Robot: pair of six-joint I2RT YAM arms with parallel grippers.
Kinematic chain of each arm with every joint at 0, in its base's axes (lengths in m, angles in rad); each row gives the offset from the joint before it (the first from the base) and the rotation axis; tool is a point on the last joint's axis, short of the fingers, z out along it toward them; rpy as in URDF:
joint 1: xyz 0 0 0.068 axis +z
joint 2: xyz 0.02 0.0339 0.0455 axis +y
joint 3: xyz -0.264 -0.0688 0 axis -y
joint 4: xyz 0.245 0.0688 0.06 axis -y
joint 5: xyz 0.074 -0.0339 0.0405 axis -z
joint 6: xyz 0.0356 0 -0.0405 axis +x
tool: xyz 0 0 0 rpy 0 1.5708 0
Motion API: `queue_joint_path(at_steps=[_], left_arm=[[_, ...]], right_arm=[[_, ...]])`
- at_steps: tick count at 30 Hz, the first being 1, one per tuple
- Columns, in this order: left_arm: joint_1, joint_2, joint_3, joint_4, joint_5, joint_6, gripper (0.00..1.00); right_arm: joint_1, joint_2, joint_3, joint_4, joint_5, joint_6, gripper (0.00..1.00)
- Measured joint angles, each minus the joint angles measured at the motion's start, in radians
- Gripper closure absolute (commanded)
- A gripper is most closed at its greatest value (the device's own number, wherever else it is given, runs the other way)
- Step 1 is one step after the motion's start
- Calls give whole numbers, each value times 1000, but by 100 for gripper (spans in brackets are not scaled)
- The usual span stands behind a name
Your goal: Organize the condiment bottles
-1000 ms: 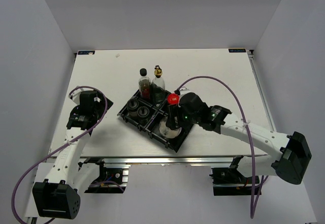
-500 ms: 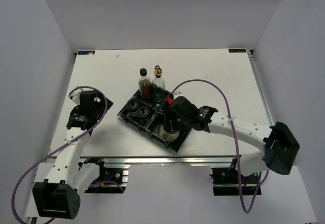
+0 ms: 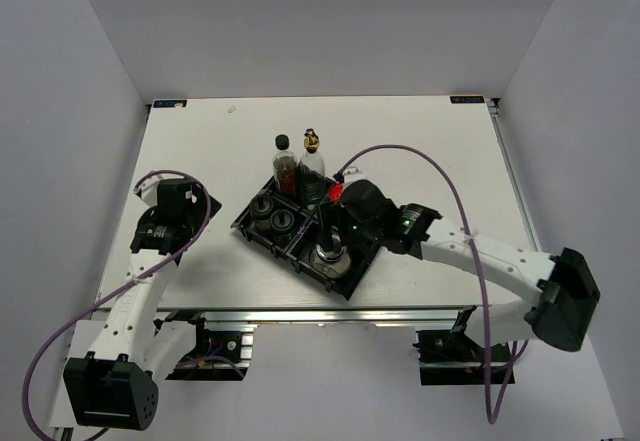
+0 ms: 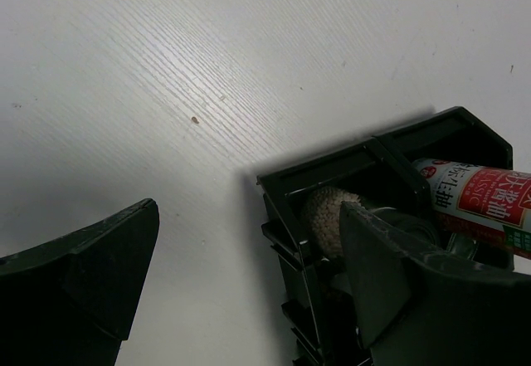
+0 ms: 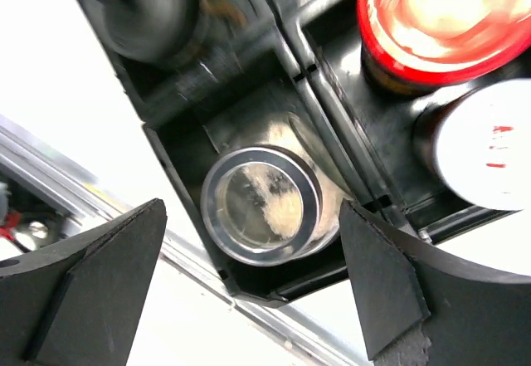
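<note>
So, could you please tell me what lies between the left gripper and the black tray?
Nothing: only bare white table separates the left gripper from the black tray, as the top view shows.

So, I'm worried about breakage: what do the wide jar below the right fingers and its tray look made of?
The wide clear jar looks like glass or clear hard plastic, glossy: see-through wall with bright glints; which, I cannot tell. The black tray looks like moulded plastic, slightly shiny, with thin dividing walls.
</note>
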Motion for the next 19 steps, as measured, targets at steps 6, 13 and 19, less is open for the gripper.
queue_joint_path(at_steps=[6,13,19], left_arm=[[0,2,81,-57,-28,3,2],[0,14,252,-157,-114,69,2],[0,39,356,-208,-208,164,2]], right_arm=[[-33,-197,28,-56,193,2,11],[-413,-397,-40,-215,426,32,11],[-441,-484,-137,-247,521,-20,11]])
